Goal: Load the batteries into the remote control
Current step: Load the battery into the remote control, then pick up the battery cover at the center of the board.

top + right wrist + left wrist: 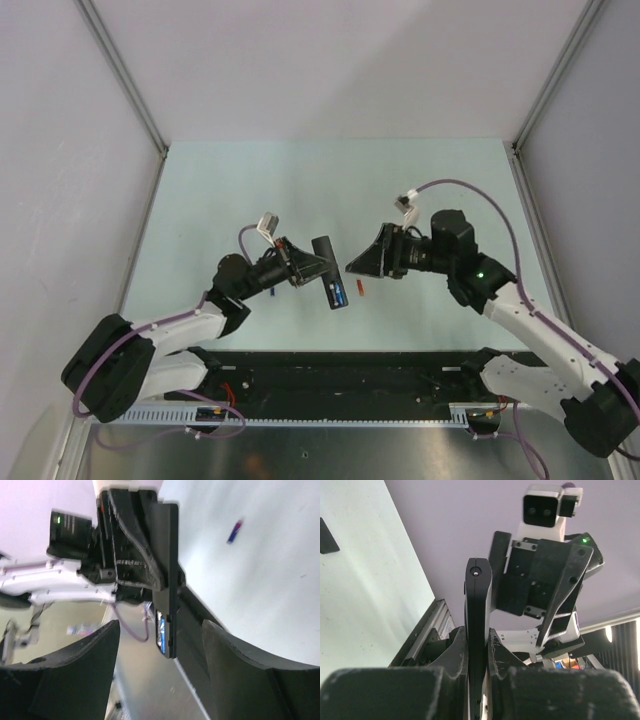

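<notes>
Fingers [456, 650] of the left gripper [314, 268] pinch the remote control [325, 248] mid-length, clear of the table [300, 180], long axis running near-to-far. Just beside it, the right gripper [356, 266] faces it, jaws spread and empty. The orange-red battery [361, 290] lies on the table below, nearer the right arm.

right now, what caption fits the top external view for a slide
Left gripper holds the remote control, open right gripper facing it, an orange-red battery on the table.
</notes>
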You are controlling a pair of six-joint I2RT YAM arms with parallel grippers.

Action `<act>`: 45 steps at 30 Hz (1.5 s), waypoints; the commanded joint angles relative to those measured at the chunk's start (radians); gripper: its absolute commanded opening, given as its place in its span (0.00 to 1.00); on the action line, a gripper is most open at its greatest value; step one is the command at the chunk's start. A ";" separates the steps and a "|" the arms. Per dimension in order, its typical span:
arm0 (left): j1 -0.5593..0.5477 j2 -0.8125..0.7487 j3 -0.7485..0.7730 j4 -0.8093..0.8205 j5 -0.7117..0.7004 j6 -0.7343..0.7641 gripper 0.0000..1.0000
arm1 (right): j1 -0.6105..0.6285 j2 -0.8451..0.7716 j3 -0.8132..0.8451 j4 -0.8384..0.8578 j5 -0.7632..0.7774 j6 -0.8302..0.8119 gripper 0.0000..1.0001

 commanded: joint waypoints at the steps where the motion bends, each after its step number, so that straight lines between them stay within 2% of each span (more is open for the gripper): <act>1: 0.021 -0.021 0.003 0.018 -0.032 0.070 0.00 | -0.043 -0.068 0.109 -0.296 0.292 -0.155 0.71; 2: 0.023 -0.030 0.000 0.009 -0.037 0.078 0.00 | -0.047 -0.066 0.115 -0.337 0.358 -0.158 0.71; 3: 0.023 -0.038 -0.003 -0.019 -0.042 0.102 0.00 | -0.051 -0.036 0.118 -0.377 0.490 -0.160 0.70; 5: 0.023 -0.072 -0.006 -0.048 -0.058 0.123 0.00 | -0.055 0.009 0.119 -0.474 0.620 -0.155 0.68; 6: 0.023 -0.086 -0.011 -0.071 -0.062 0.139 0.00 | -0.057 0.065 0.121 -0.521 0.754 -0.145 0.68; 10: 0.024 -0.141 -0.018 -0.133 -0.071 0.178 0.00 | -0.063 0.199 0.115 -0.493 0.910 -0.180 0.68; 15: 0.037 -0.214 -0.058 -0.157 -0.068 0.193 0.00 | -0.146 0.351 0.124 -0.383 0.866 -0.221 0.67; 23: 0.109 -0.290 -0.115 -0.163 -0.019 0.179 0.00 | -0.160 0.570 0.208 -0.356 0.891 -0.356 0.64; 33: 0.143 -0.287 -0.124 -0.165 0.017 0.175 0.00 | -0.187 0.690 0.253 -0.330 0.881 -0.434 0.64; 45: 0.166 -0.264 -0.114 -0.166 0.044 0.181 0.00 | -0.229 0.719 0.262 -0.300 0.797 -0.490 0.59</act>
